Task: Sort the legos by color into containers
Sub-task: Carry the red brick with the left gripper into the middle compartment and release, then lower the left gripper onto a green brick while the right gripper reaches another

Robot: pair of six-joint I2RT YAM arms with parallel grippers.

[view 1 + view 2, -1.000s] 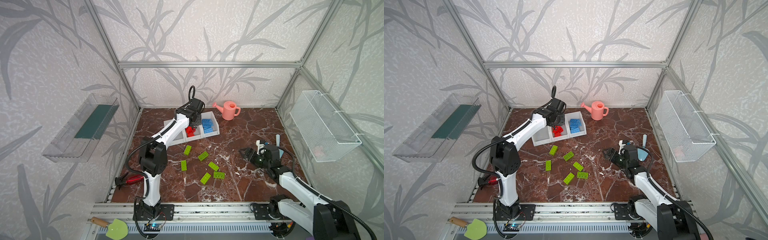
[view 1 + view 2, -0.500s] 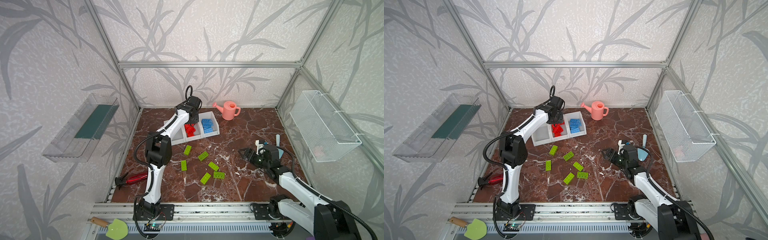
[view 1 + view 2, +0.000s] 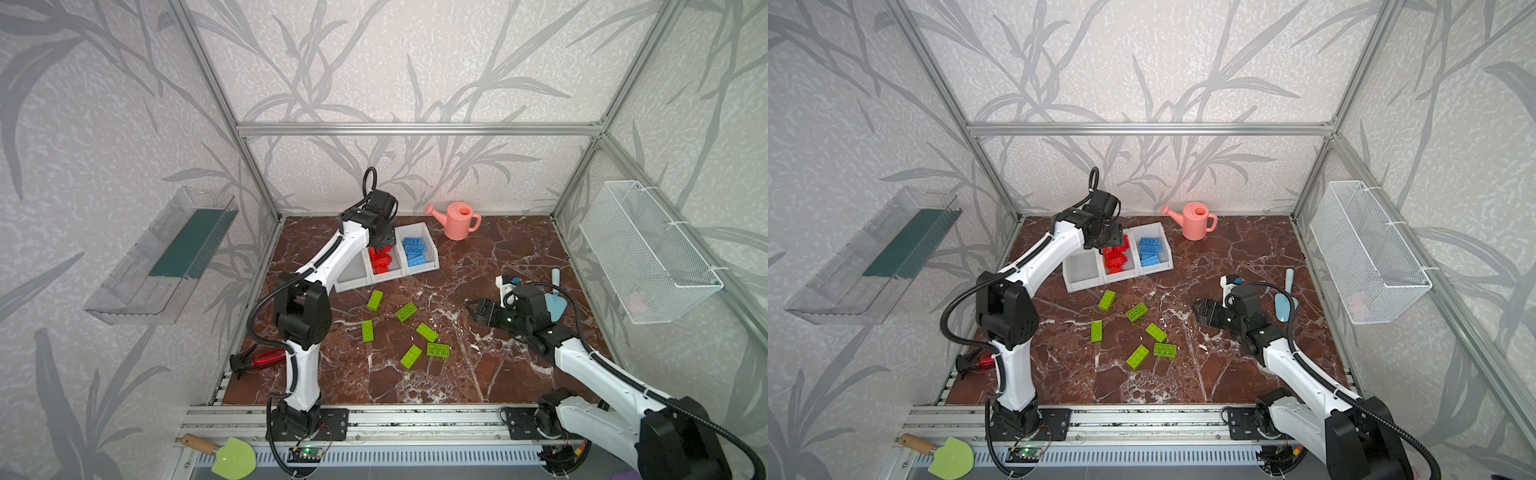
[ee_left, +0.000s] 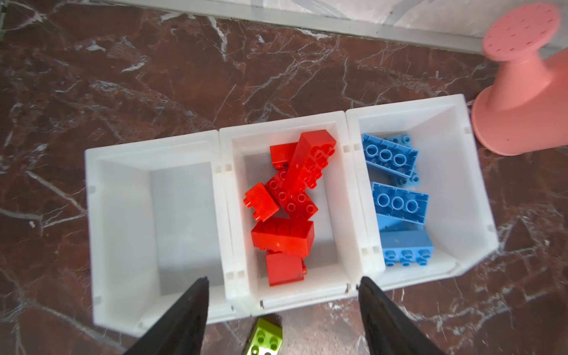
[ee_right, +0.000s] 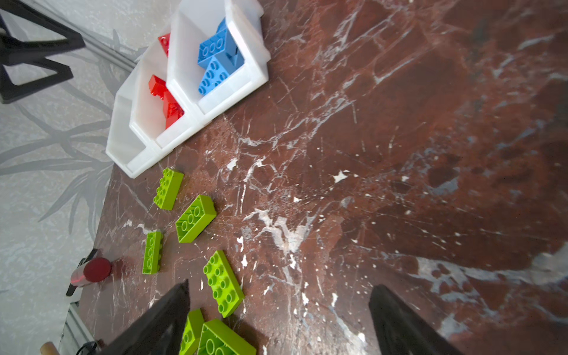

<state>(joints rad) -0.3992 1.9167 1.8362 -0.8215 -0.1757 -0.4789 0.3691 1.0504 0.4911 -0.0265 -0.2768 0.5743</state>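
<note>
The left claw is held above the middle container, jaws apart with nothing between them. The red legos are piled beneath it, and the blue legos lie in the end container. The third container, at the other end of the row, is bare. Six green legos are scattered flat on the surface in front of the containers, between the two arms.

The coming move is judged to turn on one relation. The nearest green lego lies just outside the front lip, back toward the left arm's base from its claw, so a retreat and a descent would be needed. In a top view that lego is seen with its long axis pointing roughly at the containers.

The right claw is held low, jaws wide apart and empty, aimed at the cluster. One studded green lego lies near, ahead of it and off toward one finger. Its long axis runs roughly along the claw's reach, so the short side would be spanned. The right arm is judged nearer to that lego, and the left arm nearer to the bare container.
</note>
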